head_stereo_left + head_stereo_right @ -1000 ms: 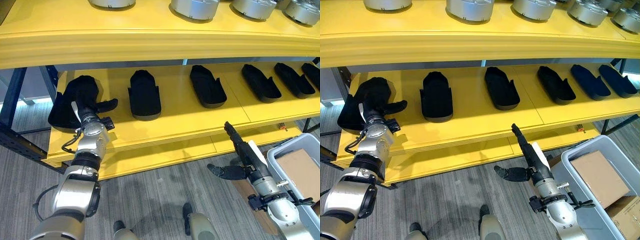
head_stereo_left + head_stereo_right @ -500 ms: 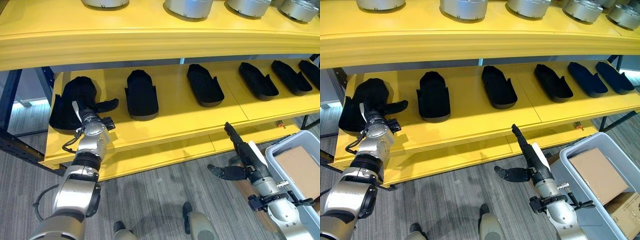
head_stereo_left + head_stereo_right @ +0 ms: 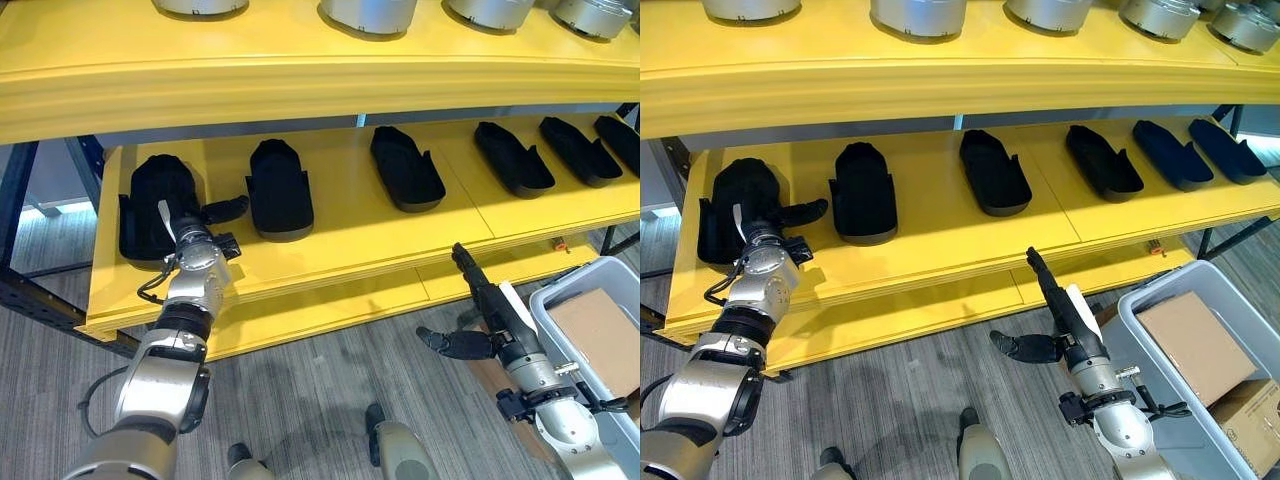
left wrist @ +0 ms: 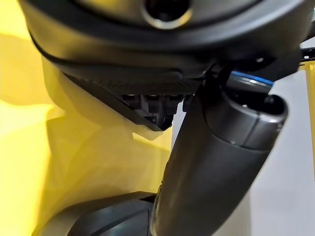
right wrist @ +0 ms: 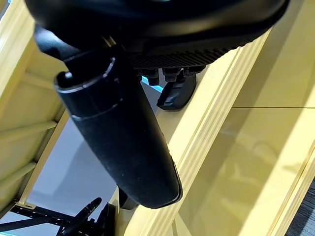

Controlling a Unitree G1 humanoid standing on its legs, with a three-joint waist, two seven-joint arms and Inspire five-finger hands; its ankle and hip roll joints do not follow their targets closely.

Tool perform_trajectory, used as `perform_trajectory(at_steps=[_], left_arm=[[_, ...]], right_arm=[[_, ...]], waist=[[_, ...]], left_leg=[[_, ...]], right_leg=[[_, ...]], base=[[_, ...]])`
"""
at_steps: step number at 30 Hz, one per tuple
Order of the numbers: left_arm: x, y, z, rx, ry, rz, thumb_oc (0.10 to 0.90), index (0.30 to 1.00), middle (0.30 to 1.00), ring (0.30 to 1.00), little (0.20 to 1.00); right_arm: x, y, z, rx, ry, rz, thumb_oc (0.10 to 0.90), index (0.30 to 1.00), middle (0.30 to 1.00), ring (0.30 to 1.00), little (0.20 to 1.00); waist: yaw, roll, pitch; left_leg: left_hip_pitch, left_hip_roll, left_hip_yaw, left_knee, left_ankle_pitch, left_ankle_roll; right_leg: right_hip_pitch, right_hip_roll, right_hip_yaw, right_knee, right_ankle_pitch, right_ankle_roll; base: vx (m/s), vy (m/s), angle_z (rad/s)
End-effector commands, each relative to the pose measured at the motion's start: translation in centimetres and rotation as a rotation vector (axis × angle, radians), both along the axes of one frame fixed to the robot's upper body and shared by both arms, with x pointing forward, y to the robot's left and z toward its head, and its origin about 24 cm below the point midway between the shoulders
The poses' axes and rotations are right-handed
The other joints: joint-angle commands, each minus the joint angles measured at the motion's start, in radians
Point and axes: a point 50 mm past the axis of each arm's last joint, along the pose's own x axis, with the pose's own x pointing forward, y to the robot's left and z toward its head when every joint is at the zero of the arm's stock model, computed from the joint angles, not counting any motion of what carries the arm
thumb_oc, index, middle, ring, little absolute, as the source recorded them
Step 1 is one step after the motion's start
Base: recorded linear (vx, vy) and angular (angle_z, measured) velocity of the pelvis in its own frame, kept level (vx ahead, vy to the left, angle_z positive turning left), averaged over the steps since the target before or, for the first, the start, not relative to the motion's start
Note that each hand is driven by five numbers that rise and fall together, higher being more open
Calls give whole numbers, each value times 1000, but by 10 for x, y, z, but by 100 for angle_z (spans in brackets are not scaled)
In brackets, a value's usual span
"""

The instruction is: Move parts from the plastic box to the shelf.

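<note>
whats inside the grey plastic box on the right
Inside the grey plastic box lie two brown cardboard boxes. Whether any parts sit beneath them cannot be seen, since they cover the bottom.

This looks like a factory storeroom or workshop. A long yellow metal shelf [image 3: 340, 225] on dark steel posts runs across from 9 to 3 o'clock, bearing a row of identical black moulded parts [image 3: 279, 188]. On the tier above at 12 o'clock stand round silver metal housings [image 3: 918, 16]. At 4 o'clock a grey plastic box [image 3: 1160, 300] holds cardboard cartons [image 3: 1195, 345]. The floor [image 3: 330, 385] is grey plank flooring.
</note>
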Motion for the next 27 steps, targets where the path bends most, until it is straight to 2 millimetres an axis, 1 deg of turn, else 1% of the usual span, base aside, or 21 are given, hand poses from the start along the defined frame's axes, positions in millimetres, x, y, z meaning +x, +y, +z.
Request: perform_trajectory(at_steps=[1,11,16,18,21,23,25,26,27], left_arm=[[13,-9,82,53,-306,-43,900,1000,1000,1000,1000],[12,-7,85,73,-317,-38,900,1000,1000,1000,1000],[7,-1,96,142,-352,-20,900,1000,1000,1000,1000],[3,2,107,219,-379,-9,900,1000,1000,1000,1000],[-4,3,127,336,-442,18,900,1000,1000,1000,1000],[-5,2,131,361,-452,21,900,1000,1000,1000,1000],[-10,0,142,415,-493,27,900,1000,1000,1000,1000],[-14,-3,151,459,-529,31,900,1000,1000,1000,1000],[-16,-5,154,473,-544,32,900,1000,1000,1000,1000]], right_arm=[[5,-6,48,23,-247,1,900,1000,1000,1000,1000],[4,-5,48,31,-248,12,900,1000,1000,1000,1000],[4,-5,47,31,-243,18,900,1000,1000,1000,1000],[4,-6,48,19,-249,14,900,1000,1000,1000,1000],[4,-8,51,6,-257,19,900,1000,1000,1000,1000],[4,-8,51,4,-257,18,900,1000,1000,1000,1000],[4,-9,52,-3,-257,18,900,1000,1000,1000,1000],[4,-9,53,-7,-262,20,900,1000,1000,1000,1000],[4,-9,53,-11,-265,20,900,1000,1000,1000,1000]], waist=[[-1,4,-77],[2,6,-79],[10,10,-77],[14,11,-80],[19,12,-78],[19,13,-81],[21,14,-82],[23,15,-80],[24,15,-81]], left_leg=[[10,35,1,-4,14,22],[2,35,-3,1,15,23],[0,35,-8,4,12,24],[-1,32,-8,0,16,25],[4,29,-11,3,10,25],[1,28,-12,-2,16,26],[0,28,-13,0,15,26],[1,28,-15,2,14,25],[-1,27,-16,1,15,25]], right_leg=[[52,-22,22,35,-31,13],[47,-21,22,40,-30,13],[49,-22,17,43,-34,14],[51,-24,14,40,-31,14],[58,-27,13,45,-36,14],[56,-28,12,41,-31,13],[58,-29,10,40,-31,14],[61,-29,9,41,-32,14],[61,-29,8,40,-32,13]], base=[[0,0,0],[0,0,0],[-2,2,1],[0,0,0],[-2,1,1],[-4,1,2],[0,0,0],[0,0,0],[0,0,0]])
